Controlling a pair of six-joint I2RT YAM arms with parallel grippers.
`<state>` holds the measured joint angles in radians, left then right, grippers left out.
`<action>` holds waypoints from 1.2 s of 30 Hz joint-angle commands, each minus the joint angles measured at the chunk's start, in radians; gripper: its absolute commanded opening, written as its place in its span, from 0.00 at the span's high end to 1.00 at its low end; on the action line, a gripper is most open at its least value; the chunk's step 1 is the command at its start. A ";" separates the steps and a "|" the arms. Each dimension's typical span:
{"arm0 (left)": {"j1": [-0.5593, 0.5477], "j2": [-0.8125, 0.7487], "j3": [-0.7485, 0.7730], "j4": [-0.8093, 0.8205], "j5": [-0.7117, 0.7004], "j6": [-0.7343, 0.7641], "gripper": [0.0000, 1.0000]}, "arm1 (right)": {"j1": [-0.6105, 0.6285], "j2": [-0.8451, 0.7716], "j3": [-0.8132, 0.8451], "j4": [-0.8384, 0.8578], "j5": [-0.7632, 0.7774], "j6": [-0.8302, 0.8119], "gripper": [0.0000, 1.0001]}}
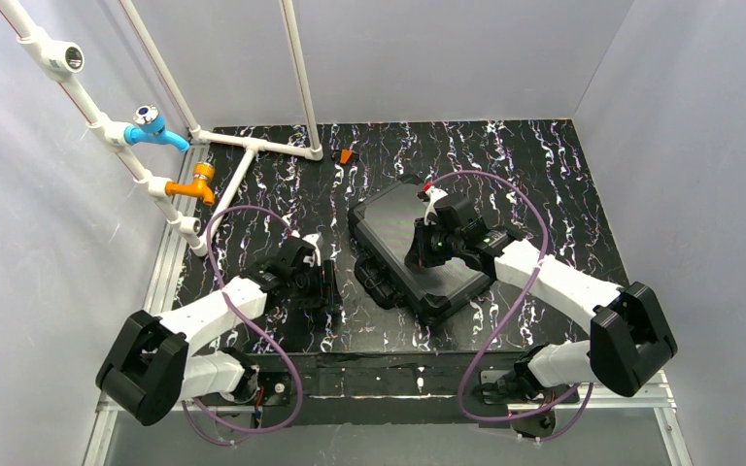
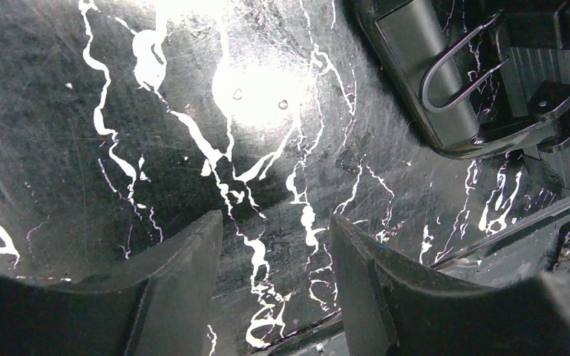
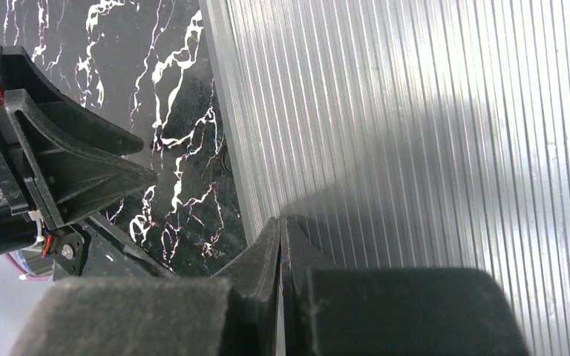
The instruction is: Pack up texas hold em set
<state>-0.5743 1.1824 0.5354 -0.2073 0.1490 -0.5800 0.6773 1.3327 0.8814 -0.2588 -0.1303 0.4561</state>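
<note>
Table, white-veined black, between grey walls, bore closed case; left fingers parted, right fingers together, both empty.

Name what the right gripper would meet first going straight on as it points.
The ribbed lid of the case, near its edge: the shut right gripper aims right at it and may already touch; depth is unclear.

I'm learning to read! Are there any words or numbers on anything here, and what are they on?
There are none to read. The case shows only a plain ribbed lid, the table has only white marbling, and the pipes carry no marks that can be made out.
</note>
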 commanded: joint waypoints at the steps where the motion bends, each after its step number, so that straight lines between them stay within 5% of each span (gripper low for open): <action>1: -0.005 0.019 0.000 0.034 0.032 0.017 0.47 | -0.002 0.043 -0.068 -0.134 0.106 -0.040 0.93; 36: -0.033 0.158 -0.008 0.242 0.073 0.053 0.58 | -0.002 0.050 -0.082 -0.137 0.096 -0.042 0.94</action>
<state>-0.5987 1.3193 0.5358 0.0158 0.2070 -0.5560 0.6773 1.3323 0.8673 -0.2283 -0.1303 0.4564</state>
